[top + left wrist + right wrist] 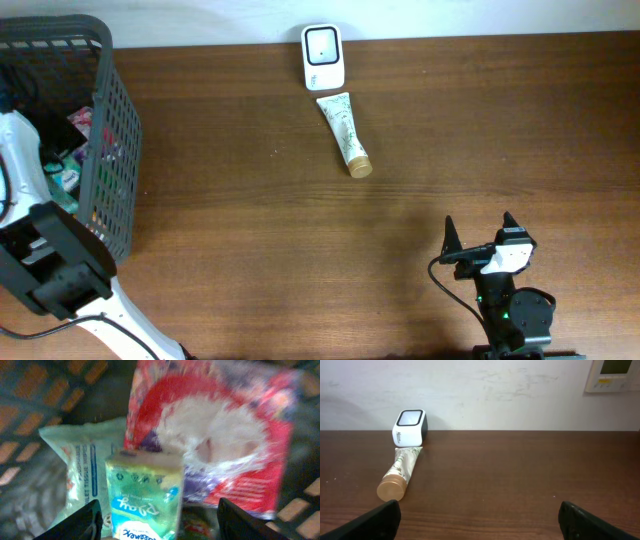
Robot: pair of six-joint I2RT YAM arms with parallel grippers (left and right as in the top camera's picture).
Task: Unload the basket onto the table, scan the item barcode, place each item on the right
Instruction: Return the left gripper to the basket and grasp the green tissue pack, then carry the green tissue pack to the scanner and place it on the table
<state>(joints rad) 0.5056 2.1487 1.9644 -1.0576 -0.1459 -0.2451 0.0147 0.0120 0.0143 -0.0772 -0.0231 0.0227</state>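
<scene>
My left gripper [159, 510] is down inside the dark mesh basket [112, 120], open around a green and yellow packet [145, 495] with blue script. Its left finger is close beside the packet, while the right finger stands clear of it. Behind the packet lie a red and white pack [215, 435] and a pale tissue pack [75, 455]. The white barcode scanner [323, 57] stands at the table's far edge, also visible in the right wrist view as the scanner [410, 427]. My right gripper [480, 235] rests open and empty near the front edge.
A cream tube [345, 133] with a gold cap lies just in front of the scanner, cap towards me; the right wrist view shows the tube [400, 472] too. The basket walls hem in the left arm. A white wall backs the table.
</scene>
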